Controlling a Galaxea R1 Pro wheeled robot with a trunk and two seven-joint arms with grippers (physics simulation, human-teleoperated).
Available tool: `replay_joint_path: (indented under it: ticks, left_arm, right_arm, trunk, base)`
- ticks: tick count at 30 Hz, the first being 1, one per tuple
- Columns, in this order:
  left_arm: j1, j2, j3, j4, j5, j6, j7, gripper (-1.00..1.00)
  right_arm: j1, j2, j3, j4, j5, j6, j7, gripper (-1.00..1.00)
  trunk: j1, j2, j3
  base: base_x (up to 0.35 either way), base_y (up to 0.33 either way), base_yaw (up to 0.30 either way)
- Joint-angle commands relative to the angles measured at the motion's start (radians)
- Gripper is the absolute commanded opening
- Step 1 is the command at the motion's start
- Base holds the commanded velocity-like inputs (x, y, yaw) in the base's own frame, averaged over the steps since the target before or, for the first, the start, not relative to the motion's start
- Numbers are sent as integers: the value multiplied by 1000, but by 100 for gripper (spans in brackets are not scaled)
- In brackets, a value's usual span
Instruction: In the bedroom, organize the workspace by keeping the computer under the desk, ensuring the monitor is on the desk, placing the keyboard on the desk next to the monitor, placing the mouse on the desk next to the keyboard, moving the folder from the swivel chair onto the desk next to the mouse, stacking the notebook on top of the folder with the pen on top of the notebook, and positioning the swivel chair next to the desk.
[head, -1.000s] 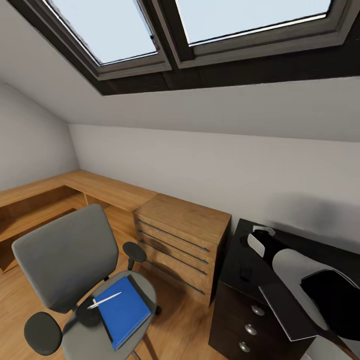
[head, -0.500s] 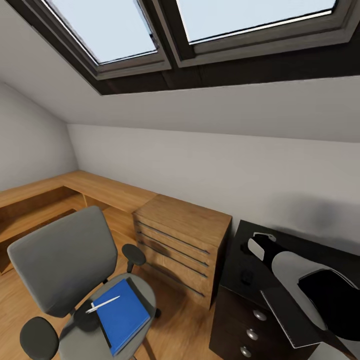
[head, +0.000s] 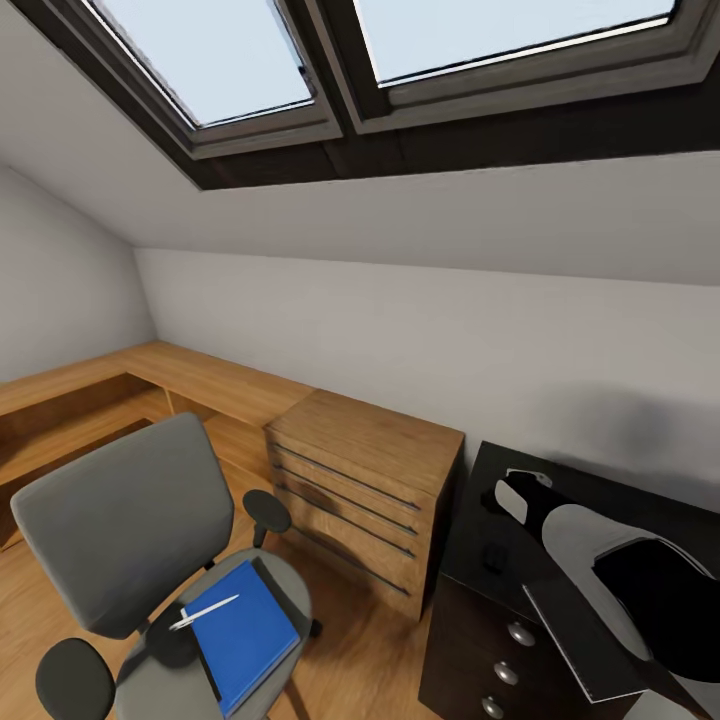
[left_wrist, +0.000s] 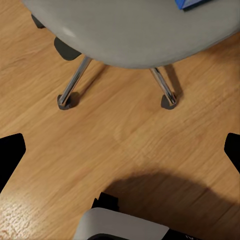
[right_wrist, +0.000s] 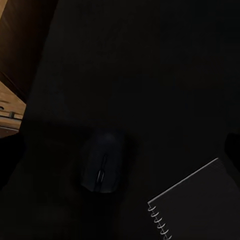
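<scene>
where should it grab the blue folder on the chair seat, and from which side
Grip the bright blue flat folder by its long edge nearest the grey swivel chair's seat front, coming in low from the open front. It lies flat, the backrest and black armrests block the other sides, and the thin white pen rests loose on top, so lift level.

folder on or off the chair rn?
On: the blue folder lies flat on the chair seat, pen across it.
</scene>
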Motion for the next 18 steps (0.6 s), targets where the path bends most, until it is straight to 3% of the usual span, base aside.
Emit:
replay_joint_path:
  ticks: [1,18]
  left_arm:
    - [-1,0,4,1,1,-3,-2,100]
    - [-1,0,4,1,1,-3,-2,100]
  right_arm:
    - [0,0,8,-3,-8,7,-5,100]
    - [1,7,8,-1,-8,9,14,100]
  trunk:
    - [0,-1,-1]
    - [0,-1,-1]
  base:
    - [3,0,0]
    - [0,0,0]
